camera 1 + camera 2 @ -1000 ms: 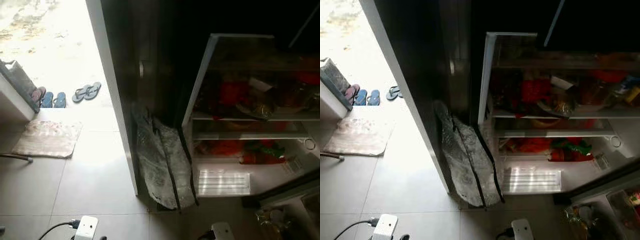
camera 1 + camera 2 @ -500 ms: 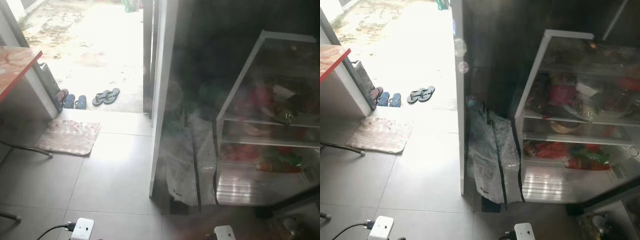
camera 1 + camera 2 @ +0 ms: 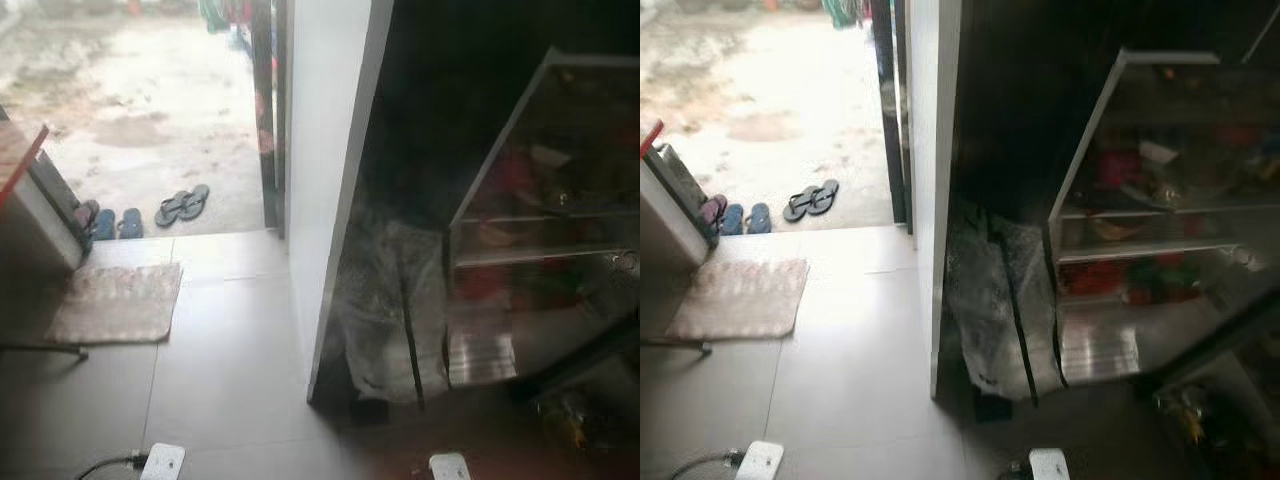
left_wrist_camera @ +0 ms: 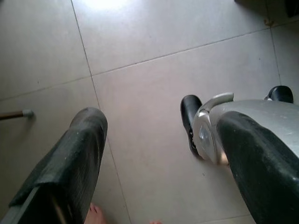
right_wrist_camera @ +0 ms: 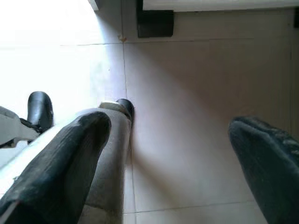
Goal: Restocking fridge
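Both arms hang down over the tiled floor (image 4: 149, 56), left gripper (image 4: 159, 154) and right gripper (image 5: 170, 154) spread and empty. The open fridge (image 3: 1140, 230) sits right of frame, its shelf contents dim and blurred.

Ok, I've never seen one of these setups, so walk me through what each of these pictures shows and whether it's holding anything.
This is a wheeled robot with two arms, each ending in a gripper of two long black fingers. The two wide pictures come from a stereo camera on its head, looking forward and down. They show a tiled floor, an open fridge with food on its shelves, too dark and blurred to name, and a grey bag leaning beside it. To the robot's left a doorway opens on a bright yard, with a doormat inside and sandals at the threshold.

The other two pictures come from cameras on the wrists, looking along the fingers. The left gripper and the right gripper both hang open over bare tiles, holding nothing. The robot's own wheeled base shows there too.
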